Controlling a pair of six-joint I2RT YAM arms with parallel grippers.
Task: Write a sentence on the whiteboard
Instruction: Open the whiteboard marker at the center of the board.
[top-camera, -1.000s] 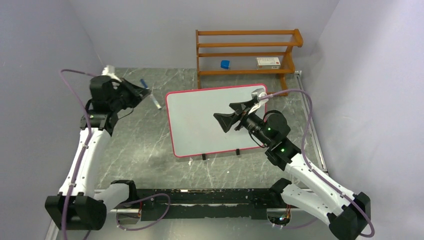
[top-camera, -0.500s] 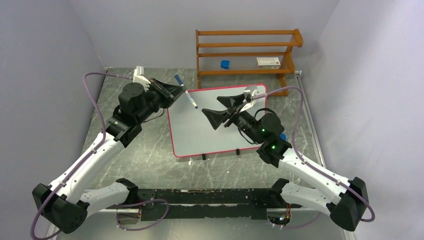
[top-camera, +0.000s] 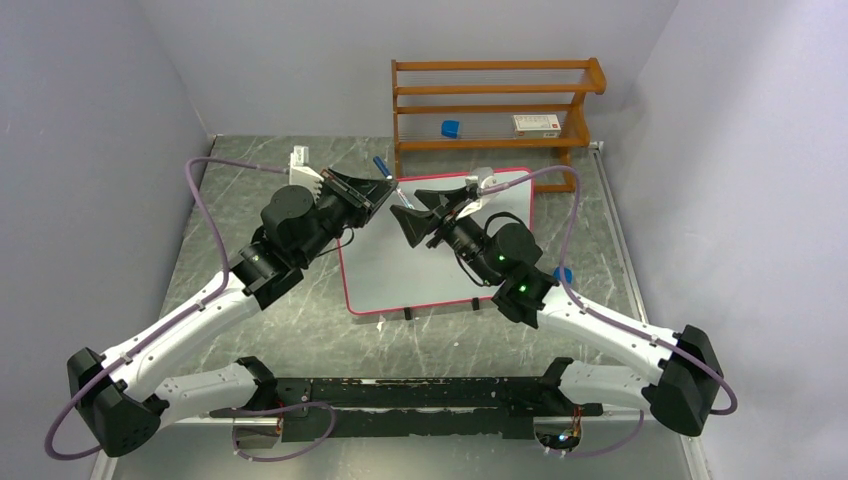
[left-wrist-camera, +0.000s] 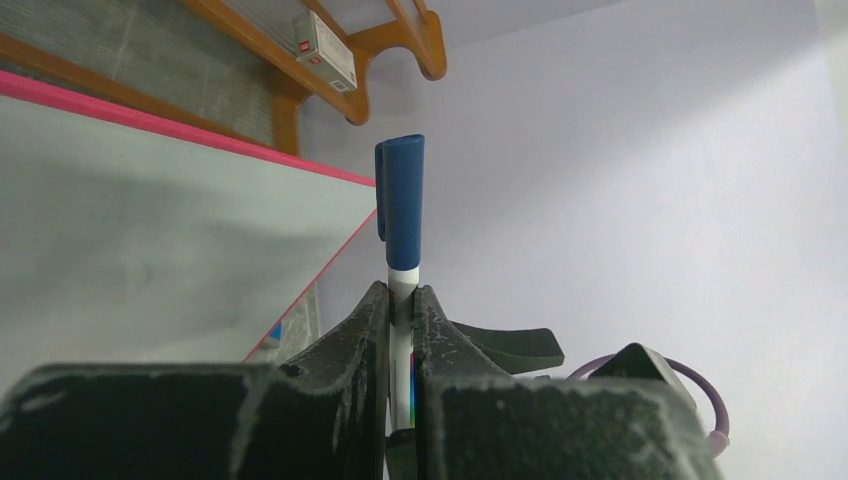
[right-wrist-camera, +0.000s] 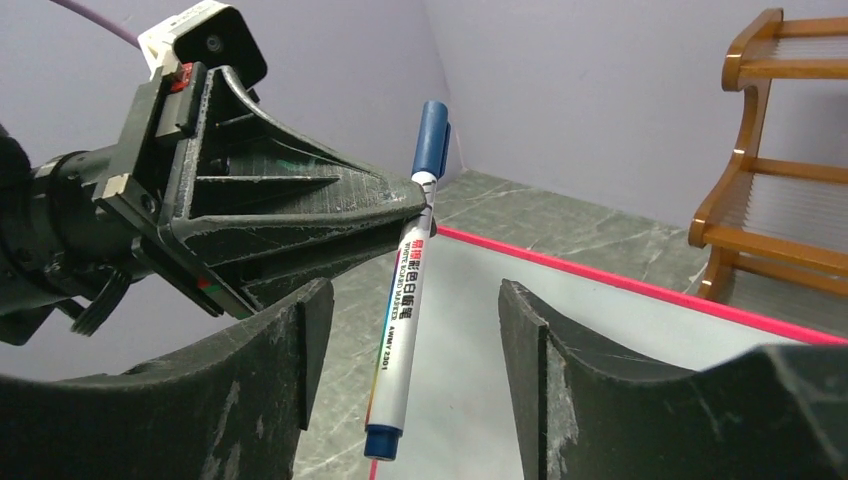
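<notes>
The whiteboard (top-camera: 430, 265) lies flat on the table, its pink rim also in the wrist views (left-wrist-camera: 150, 220) (right-wrist-camera: 610, 340). No sentence shows on its white face. My left gripper (top-camera: 388, 190) (left-wrist-camera: 401, 295) is shut on a capped blue-and-white marker (top-camera: 381, 165) (left-wrist-camera: 402, 200) just below the cap and holds it upright above the board's far-left corner. My right gripper (top-camera: 405, 204) (right-wrist-camera: 412, 292) faces the left gripper (right-wrist-camera: 415, 200). It is open, with a finger on each side of the marker's lower barrel (right-wrist-camera: 400, 330), touching neither side.
A wooden rack (top-camera: 495, 105) stands behind the board, with a small blue object (top-camera: 450, 128) and a white box (top-camera: 537, 124) on its lower shelf. Another small blue thing (top-camera: 563, 272) lies by the right arm. Grey walls close in on both sides.
The left arm swung right, carrying the marker from the table's left side to the board's far-left corner. The right gripper moved left to meet it and its jaws narrowed around the barrel.
</notes>
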